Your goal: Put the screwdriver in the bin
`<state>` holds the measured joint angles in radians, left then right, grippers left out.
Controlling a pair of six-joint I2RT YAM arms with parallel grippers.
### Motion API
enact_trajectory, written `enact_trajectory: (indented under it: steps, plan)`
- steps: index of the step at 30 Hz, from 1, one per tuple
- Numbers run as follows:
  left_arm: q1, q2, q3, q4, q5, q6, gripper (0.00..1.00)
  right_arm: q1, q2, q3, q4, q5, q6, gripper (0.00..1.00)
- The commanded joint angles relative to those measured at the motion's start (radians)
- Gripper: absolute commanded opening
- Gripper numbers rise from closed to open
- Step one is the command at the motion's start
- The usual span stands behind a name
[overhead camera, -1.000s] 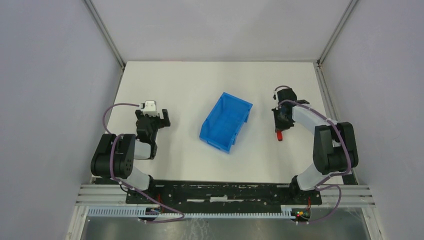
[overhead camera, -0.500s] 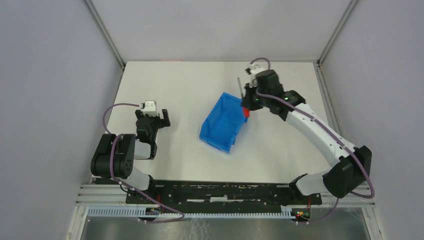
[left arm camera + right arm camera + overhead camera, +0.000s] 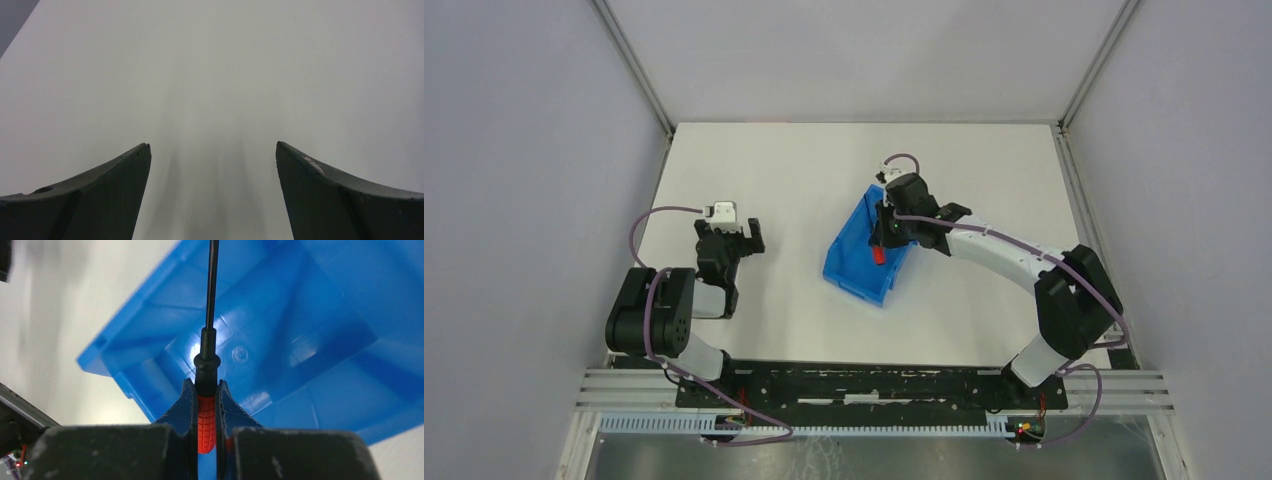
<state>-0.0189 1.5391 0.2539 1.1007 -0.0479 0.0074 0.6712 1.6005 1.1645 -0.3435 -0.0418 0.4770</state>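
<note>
The blue bin (image 3: 864, 262) sits mid-table. My right gripper (image 3: 883, 238) hangs over its inside, shut on the screwdriver (image 3: 877, 256). In the right wrist view the red handle (image 3: 206, 423) is pinched between the two fingers (image 3: 180, 407), and the thin black shaft (image 3: 212, 285) points out over the bin's floor (image 3: 280, 345). The screwdriver is held above the floor, not resting on it. My left gripper (image 3: 746, 236) is open and empty over bare table at the left; its wrist view shows the gripper (image 3: 212, 150) with only white surface between the spread fingers.
White table top with grey enclosure walls on three sides. Metal frame posts stand at the back corners (image 3: 666, 128). The right arm (image 3: 1014, 258) stretches from the near right across to the bin.
My right arm has carried the screwdriver from the table's right side, up past the bin's far corner, and now down over the bin's inside. The left arm has not moved.
</note>
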Motion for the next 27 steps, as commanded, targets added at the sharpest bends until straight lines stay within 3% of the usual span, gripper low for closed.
enact_trajectory:
  steps: [1,7,9,12,15,24,27]
  plan:
    - [-0.001,-0.011,0.004,0.039,-0.004,-0.032,1.00,0.009,0.028,-0.081,0.127,0.026,0.076,0.05]
    - [0.000,-0.011,0.004,0.039,-0.004,-0.032,1.00,0.010,0.001,-0.190,0.212,0.093,0.133,0.13]
    - [-0.001,-0.011,0.004,0.039,-0.003,-0.032,1.00,0.009,0.020,-0.182,0.204,0.087,0.119,0.21]
    - [0.000,-0.010,0.004,0.039,-0.004,-0.032,1.00,0.009,0.049,-0.156,0.183,0.085,0.100,0.41]
    - [-0.001,-0.011,0.004,0.039,-0.005,-0.032,1.00,0.009,0.052,-0.118,0.157,0.105,0.085,0.50]
    - [-0.001,-0.011,0.004,0.039,-0.003,-0.032,1.00,0.008,-0.064,0.035,0.052,0.194,-0.017,0.53]
    - [-0.001,-0.011,0.004,0.039,-0.004,-0.032,1.00,0.006,-0.127,0.114,-0.010,0.211,-0.117,0.62]
